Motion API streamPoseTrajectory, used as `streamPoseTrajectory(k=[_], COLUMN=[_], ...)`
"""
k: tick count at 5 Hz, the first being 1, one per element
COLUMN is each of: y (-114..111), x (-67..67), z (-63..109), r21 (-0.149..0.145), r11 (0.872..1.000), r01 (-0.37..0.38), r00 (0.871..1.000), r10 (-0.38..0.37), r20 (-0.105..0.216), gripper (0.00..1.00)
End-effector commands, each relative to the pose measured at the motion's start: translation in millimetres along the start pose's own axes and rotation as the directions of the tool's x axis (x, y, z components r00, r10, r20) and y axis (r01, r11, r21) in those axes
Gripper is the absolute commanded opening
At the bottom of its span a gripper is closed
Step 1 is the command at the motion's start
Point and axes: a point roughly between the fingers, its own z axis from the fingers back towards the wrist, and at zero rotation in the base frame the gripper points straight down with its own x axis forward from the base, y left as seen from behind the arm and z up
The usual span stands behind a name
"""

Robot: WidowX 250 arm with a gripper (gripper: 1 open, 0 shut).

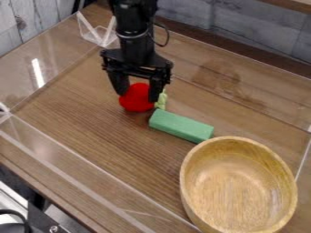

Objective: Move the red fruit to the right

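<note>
The red fruit (135, 99) is a small round bright-red toy on the wooden table, with a pale green leaf at its right side. My gripper (135, 86) hangs straight down over it, open, with one black finger (116, 85) to the fruit's left and the other to its right. The fruit's top sits between the fingertips and is partly hidden by them. I cannot tell whether the fingers touch it.
A flat green rectangular block (181, 126) lies just right of the fruit. A large wooden bowl (238, 186) sits at the front right. Clear plastic walls (36, 73) ring the table on the left, front and right.
</note>
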Motion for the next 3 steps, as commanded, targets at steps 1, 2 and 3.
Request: streamPoseTrajectory(k=[1, 2, 3], y=[-0.7, -0.5, -0.2], x=[8.1, 8.9, 9.5], z=[6.8, 6.0, 5.7], r21=[0.004, 0.004, 0.005], r11=[1.000, 1.000, 1.000], r01=[0.009, 0.008, 0.008], r00=[0.999, 0.999, 0.999], r10=[-0.009, -0.008, -0.008], r20=[0.042, 0.046, 0.050], gripper=[1.00, 1.00, 1.00])
